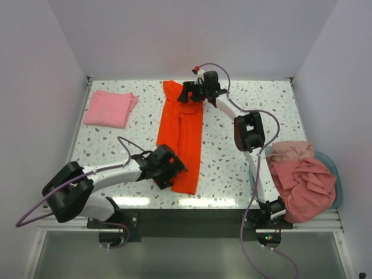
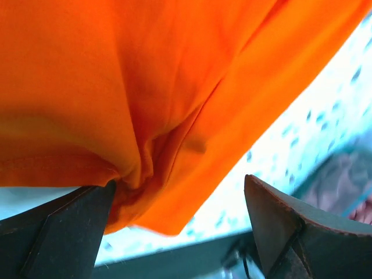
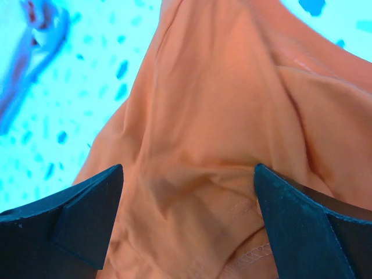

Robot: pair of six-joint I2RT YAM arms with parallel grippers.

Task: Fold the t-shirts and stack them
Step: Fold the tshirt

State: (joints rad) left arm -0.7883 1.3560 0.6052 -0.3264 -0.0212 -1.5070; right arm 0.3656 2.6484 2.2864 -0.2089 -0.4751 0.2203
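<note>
1. The black fingers (image 2: 58, 232) of the left pincer (image 2: 179, 192) are spread wide apart. One finger touches a bunched fold of the orange-red t-shirt (image 2: 145, 87). The other finger stands clear of it, so the pincer is open and holds nothing.
2. The right pincer (image 3: 189, 174) is wide open too. Its fingers (image 3: 70, 221) sit low over wrinkled orange cloth (image 3: 221, 116) with a stitched seam, and they do not pinch it.
3. From above, the orange-red t-shirt (image 1: 181, 136) lies as a long narrow strip down the middle of the speckled table (image 1: 232, 157).
4. The left pincer (image 1: 168, 168) is at the shirt's near end, close to the table's near edge. The right pincer (image 1: 189, 93) is at the far end, close to the back edge.
5. There is bare table on both sides of the strip.
6. A light pink t-shirt (image 1: 108, 108) lies folded flat at the far left corner, well apart from the orange one.
7. Crumpled salmon-pink t-shirts (image 1: 302, 180) are heaped in a round teal tub (image 1: 339, 189) at the table's right edge, beside the right arm.
</note>
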